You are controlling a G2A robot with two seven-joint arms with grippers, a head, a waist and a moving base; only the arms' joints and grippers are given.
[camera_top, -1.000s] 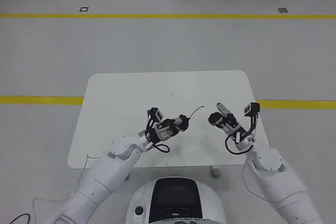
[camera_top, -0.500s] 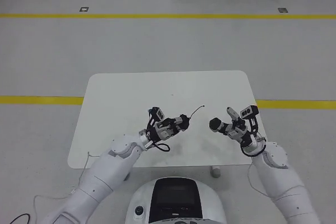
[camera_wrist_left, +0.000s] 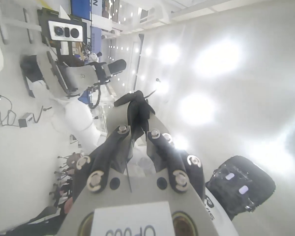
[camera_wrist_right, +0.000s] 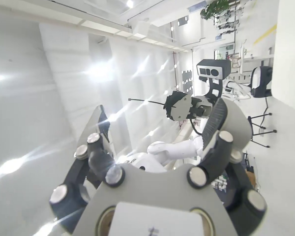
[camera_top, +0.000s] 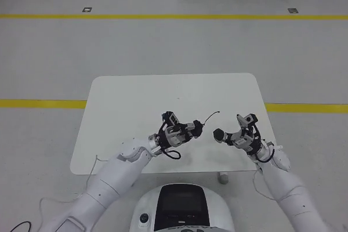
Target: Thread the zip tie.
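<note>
- Zip tie (camera_top: 210,118): thin and black, held in the air above the white table (camera_top: 133,98), touching nothing else.
- One end sticks out free. It carries a small dark knob, likely the locking head, though I can't be sure. In the left wrist view a thin strand runs back through the palm.
- Left gripper (camera_top: 191,128): clamped on the tie, with the fingers pressed together around it.
- Long axis: from the left gripper the strap slants away from the robot and toward its right side, rising in a slight curve.
- Right gripper (camera_top: 223,134): fingers spread wide, holding nothing. It sits near the free end but apart from it. The tip lies just past its fingers, on the side away from the robot.
- The right arm is the nearer one to the free end. My read is that the coming move depends on lining that gap up with the strap's slant.
- Writing: left sticker (camera_wrist_left: 131,218) and right sticker (camera_wrist_right: 157,219) on the gripper bases carry print cut off by the frame edge. I can't make out any marking on the tie.
</note>
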